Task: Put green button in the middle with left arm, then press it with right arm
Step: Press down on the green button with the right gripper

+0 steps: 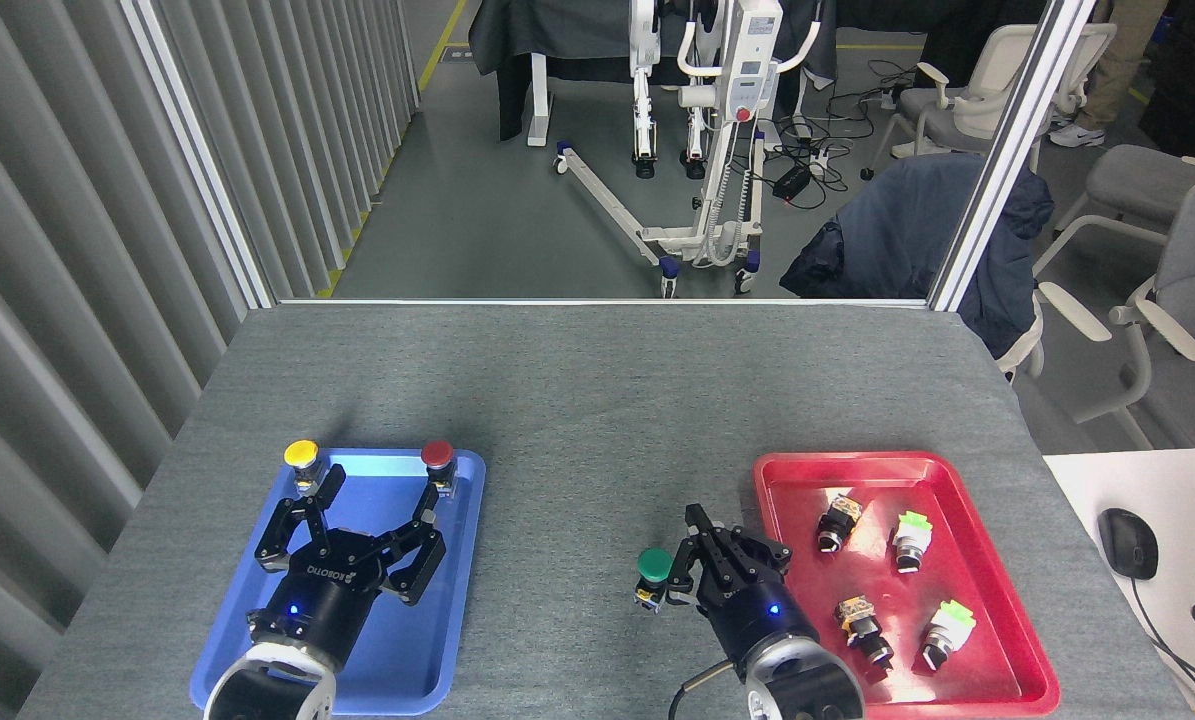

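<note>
The green button [654,567] stands upright on the bare grey tabletop [597,420] between the two trays. My right gripper [692,535], with a black cable at its wrist, sits just right of the button, its fingers [705,533] drawn together and level with the cap. Whether it touches the cap I cannot tell. Over the blue tray [257,650] my left gripper [374,500] hangs open with nothing between its fingers, well left of the button.
A yellow-capped button [302,458] and a red-capped button [438,459] stand at the blue tray's far edge. The red tray [997,690] holds several small switches, two with light-green tips. A white desk with a mouse [1125,542] lies at the right.
</note>
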`<state>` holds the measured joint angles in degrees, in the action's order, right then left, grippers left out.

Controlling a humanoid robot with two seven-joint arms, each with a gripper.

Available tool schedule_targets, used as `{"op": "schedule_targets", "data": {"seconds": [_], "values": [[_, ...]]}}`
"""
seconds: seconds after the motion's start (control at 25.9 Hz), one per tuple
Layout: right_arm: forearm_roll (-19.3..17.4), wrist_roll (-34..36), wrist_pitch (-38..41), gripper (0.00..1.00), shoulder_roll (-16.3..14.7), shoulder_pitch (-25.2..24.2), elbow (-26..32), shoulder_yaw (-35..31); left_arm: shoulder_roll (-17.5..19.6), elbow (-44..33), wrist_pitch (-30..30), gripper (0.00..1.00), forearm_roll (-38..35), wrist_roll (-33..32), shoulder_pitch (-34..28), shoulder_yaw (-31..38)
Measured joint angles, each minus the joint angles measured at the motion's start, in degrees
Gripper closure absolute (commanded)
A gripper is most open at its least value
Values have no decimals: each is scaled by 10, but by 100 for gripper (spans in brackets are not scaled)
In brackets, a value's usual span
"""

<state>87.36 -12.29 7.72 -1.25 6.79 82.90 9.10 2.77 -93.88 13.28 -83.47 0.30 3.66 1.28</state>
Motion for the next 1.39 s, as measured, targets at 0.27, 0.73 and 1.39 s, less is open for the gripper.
{"op": "schedule_targets", "data": {"seconds": [0.27, 0.73, 1.39], "values": [[-1, -17, 3, 100, 12, 2, -39, 3, -10, -4, -4, 2, 5, 0, -8, 11], [-2, -18, 5, 100, 14, 16, -79, 3, -15, -1, -9, 2, 5, 0, -20, 10], [-2, -17, 7, 100, 15, 37, -96, 3, -20, -2, -4, 2, 5, 0, -20, 6]]}}
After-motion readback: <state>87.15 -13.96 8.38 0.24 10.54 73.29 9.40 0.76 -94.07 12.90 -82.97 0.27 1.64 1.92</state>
